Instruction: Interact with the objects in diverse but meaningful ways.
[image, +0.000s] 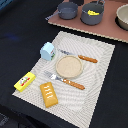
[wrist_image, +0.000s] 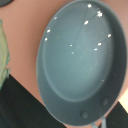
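Saucepan (wrist_image: 80, 60) fills the wrist view, empty, on the pinkish board (wrist_image: 25, 35) — fingers are open

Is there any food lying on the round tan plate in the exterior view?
No, the round tan plate is bare; the bread block lies apart from it on the placemat.

grey saucepan (wrist_image: 80, 62) seen from above, pinkish-brown board (wrist_image: 22, 22) beneath
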